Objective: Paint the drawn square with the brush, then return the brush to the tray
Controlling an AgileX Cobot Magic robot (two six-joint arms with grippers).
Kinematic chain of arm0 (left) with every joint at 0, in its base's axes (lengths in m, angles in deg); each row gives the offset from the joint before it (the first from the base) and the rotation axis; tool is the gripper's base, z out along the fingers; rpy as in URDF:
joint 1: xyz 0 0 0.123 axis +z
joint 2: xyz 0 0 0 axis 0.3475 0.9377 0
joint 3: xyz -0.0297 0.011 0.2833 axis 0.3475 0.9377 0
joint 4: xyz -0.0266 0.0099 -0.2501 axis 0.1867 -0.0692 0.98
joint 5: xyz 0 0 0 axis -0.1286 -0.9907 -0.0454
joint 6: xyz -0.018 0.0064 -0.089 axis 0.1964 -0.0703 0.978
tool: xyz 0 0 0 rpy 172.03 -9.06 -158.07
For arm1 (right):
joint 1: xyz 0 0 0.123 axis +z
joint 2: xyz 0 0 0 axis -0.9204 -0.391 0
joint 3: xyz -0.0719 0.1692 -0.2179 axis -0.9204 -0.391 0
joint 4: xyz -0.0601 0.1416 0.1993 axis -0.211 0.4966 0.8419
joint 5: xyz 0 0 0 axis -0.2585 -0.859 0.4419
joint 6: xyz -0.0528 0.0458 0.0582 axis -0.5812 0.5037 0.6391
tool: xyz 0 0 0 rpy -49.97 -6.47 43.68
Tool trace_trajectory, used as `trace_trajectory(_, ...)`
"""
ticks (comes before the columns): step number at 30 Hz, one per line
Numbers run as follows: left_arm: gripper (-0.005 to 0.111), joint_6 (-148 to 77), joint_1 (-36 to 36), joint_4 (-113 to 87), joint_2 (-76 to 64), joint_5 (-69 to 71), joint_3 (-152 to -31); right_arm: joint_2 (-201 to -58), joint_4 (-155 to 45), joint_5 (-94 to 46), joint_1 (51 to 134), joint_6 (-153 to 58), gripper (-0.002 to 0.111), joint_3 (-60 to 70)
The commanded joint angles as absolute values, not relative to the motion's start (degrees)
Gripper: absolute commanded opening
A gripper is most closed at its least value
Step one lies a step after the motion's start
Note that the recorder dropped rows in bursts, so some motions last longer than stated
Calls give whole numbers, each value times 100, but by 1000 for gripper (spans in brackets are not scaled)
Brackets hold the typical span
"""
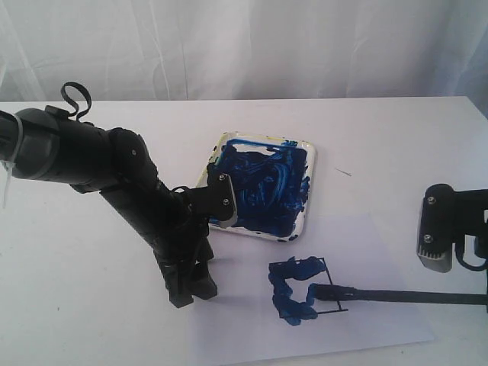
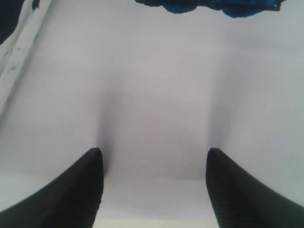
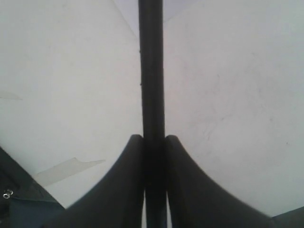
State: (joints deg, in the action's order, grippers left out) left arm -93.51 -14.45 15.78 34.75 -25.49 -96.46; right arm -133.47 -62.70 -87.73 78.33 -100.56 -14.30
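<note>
The right hand [image 3: 153, 138] is clamped narrow on the brush [image 1: 396, 295]. Its tip lies inside the drawn square [image 1: 299, 273], partly smeared blue, on paper [image 1: 366, 244] near the front edge of the counter [image 1: 396, 137]. The tray [image 1: 311, 175] sits mid-counter, just behind the square. The left hand [image 2: 154, 152] stands wide, tips down at the paper's left edge.

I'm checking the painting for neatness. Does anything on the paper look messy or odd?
Yes. The small thin-lined drawn square on the white paper sheet is painted raggedly: the dark blue smear forms a C, its middle is bare white, and the lower blobs seem to spill past the outline.
</note>
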Motion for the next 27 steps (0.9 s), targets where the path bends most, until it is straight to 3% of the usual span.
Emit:
trace_trajectory(1,66,-9265,-1464,1315,3680,-2823,-9530,-13315,-5904,-8819,7837,-10545,0,-1445)
trace_trajectory(27,66,-9265,-1464,1315,3680,-2845,-9530,-13315,-6403,-9121,7837,-10298,0,-1445)
